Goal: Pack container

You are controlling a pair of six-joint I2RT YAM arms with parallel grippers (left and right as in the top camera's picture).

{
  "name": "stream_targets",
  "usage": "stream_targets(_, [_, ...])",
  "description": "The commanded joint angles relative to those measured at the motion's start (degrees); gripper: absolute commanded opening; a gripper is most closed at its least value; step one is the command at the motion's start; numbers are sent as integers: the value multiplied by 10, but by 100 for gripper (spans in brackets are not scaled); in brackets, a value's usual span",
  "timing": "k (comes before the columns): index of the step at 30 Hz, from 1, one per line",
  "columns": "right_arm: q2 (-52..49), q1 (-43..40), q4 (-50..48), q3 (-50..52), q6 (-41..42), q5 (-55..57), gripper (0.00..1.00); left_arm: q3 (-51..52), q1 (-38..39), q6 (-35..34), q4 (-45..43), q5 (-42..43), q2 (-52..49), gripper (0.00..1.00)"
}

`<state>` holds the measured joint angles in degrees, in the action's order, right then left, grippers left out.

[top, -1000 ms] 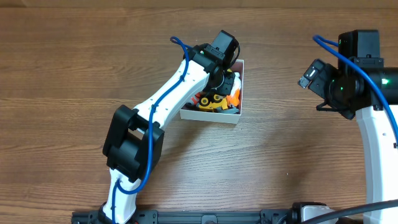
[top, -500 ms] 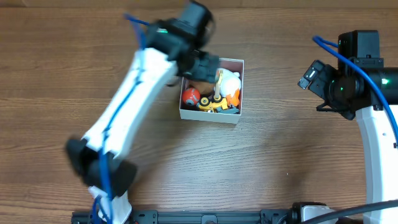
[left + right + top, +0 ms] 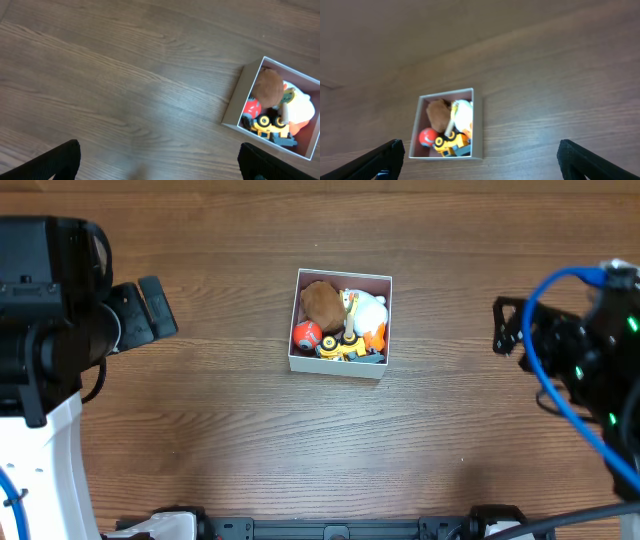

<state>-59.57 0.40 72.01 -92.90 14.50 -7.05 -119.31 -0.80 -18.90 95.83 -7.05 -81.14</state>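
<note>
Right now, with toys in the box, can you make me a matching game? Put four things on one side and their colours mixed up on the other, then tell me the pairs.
Things:
1. ball
2. toy truck
3. fuzzy toy
4. container, outer wall

Colours:
A. yellow
B. brown
C. white
D. red

Pairs: 1-D, 2-A, 3-B, 4-C.
</note>
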Motion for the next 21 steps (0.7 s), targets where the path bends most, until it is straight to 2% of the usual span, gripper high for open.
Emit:
stream_targets(1, [2,0,-3,-5,-10,-8,100,-5,-3,8,-3,-8,-9,100])
stream_targets(17, [-24,-1,21,0,-11,15,100,-5,-3,9,-5,-9,-17,100])
stream_targets(21, [45,-1,-34,46,-30,26,100,-5,-3,9,-5,-9,-17,100])
